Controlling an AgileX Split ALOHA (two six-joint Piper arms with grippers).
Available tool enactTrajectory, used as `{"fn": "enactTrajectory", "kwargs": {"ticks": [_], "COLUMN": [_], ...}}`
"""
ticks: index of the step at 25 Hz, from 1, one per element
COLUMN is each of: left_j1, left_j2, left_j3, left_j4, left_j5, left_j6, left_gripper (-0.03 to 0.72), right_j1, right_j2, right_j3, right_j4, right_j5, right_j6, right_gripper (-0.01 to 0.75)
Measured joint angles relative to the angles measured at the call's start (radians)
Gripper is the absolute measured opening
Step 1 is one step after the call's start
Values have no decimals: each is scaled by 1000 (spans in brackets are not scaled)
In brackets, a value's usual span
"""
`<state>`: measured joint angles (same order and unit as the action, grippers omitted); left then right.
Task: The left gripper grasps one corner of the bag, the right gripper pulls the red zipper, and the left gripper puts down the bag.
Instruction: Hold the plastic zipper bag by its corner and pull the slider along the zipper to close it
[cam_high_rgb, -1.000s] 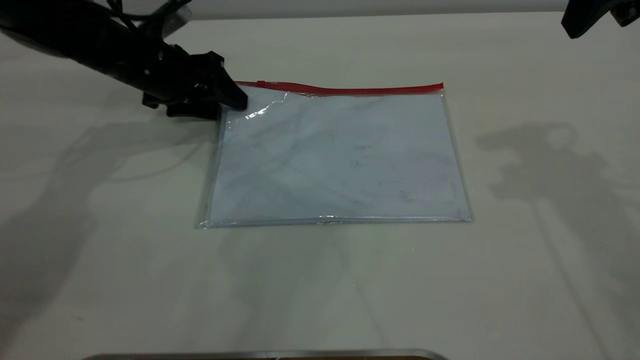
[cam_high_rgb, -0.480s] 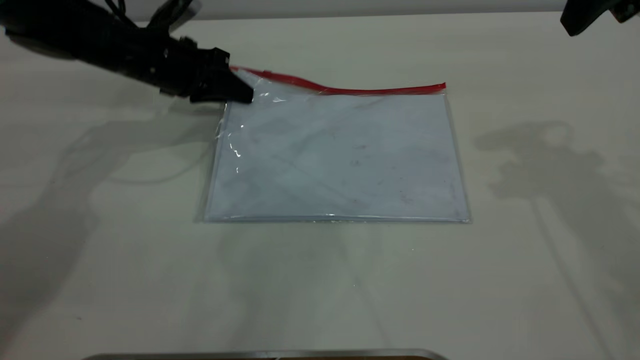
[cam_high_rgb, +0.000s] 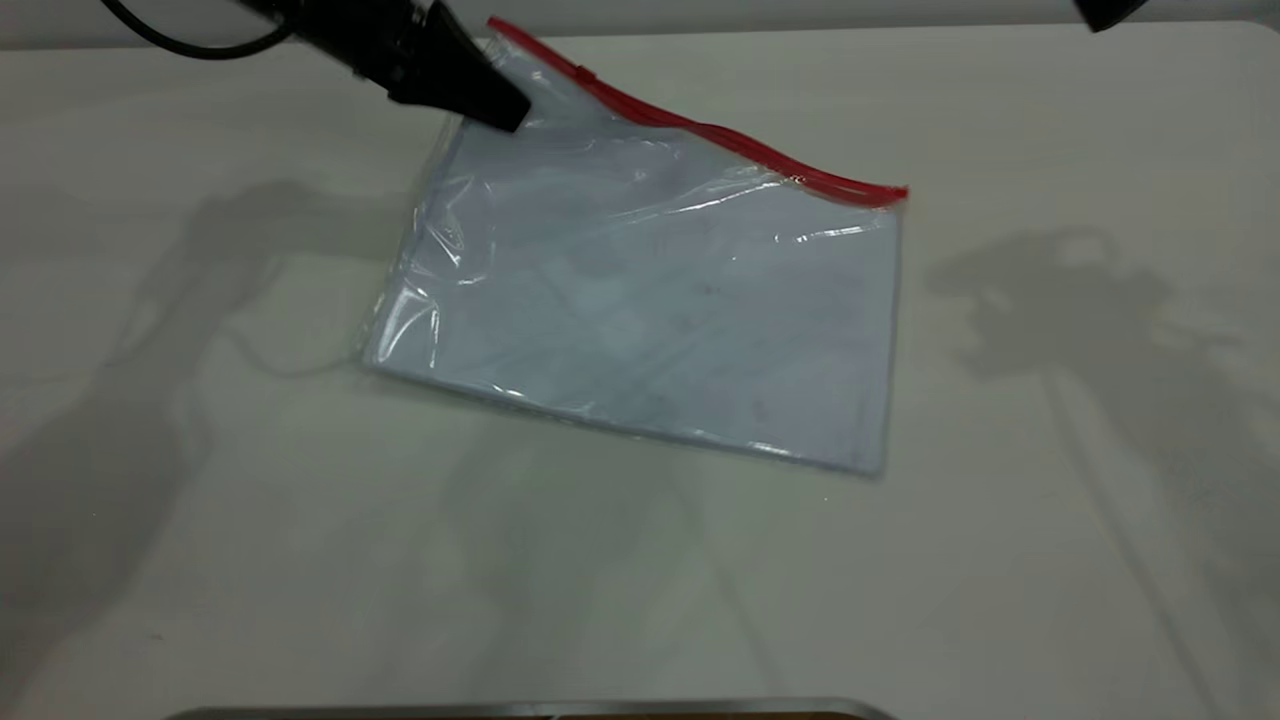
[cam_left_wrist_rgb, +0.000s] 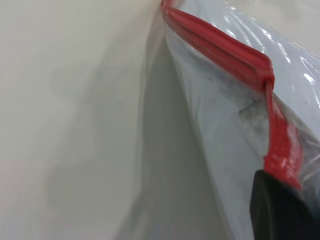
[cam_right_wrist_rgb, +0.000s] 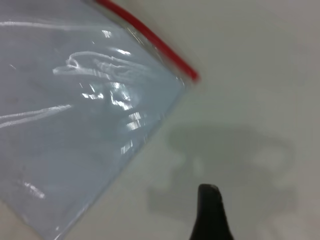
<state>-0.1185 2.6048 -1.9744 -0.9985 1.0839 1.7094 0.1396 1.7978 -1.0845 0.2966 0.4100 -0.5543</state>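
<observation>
Clear plastic bag (cam_high_rgb: 650, 310) w/ white sheets inside is tilted: one corner (cam_high_rgb: 505, 60) by the red zipper (cam_high_rgb: 700, 130) is raised off the surface (cam_high_rgb: 1000, 560), far end of the zipper and the opposite long edge look down on it or nearly so. Left end effector (cam_high_rgb: 500, 105) is clenched on that corner, arm coming in from the exterior view's upper left, tip angled down toward the bag. Left wrist view shows its finger (cam_left_wrist_rgb: 280, 210) right at the red strip.

Handling, as a guess: light, floppy, slick film; it wrinkles and sags under its own weight, so grip close to the zipper where the strip stiffens it. Slider tab can't be made out.

Right end effector (cam_high_rgb: 1105, 12) sits high at the exterior view's upper right, well apart from the bag; open or closed, can't tell.
</observation>
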Motion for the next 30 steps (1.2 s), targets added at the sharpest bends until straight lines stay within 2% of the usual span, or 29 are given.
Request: {"fn": "enactTrajectory", "kwargs": {"ticks": [5,10,18,23,30], "left_j1": [-71,-136,-186,-186,-186], "left_j2": [0,0,6,9,9], "left_j3": [-71,-76,-76,-76,-76], "left_j4": [57,70,52,-21,-94], "left_j5": [61,65,22,20,17], "left_j6": [187,344,381,382,382], "left_gripper": [53,53,53,53,53], "right_j1": [0,19,91,99,99], "right_j2": [73,145,241,279,286], "right_j3": [-29,-70,-92,-95,-95], "right_j4": [199,431,820,966,1001], "right_j5": [-4,33,106,106,108], "right_j6": [-224,-506,-911,-1026,-1048], "right_gripper": [580,580,580,580,578]}}
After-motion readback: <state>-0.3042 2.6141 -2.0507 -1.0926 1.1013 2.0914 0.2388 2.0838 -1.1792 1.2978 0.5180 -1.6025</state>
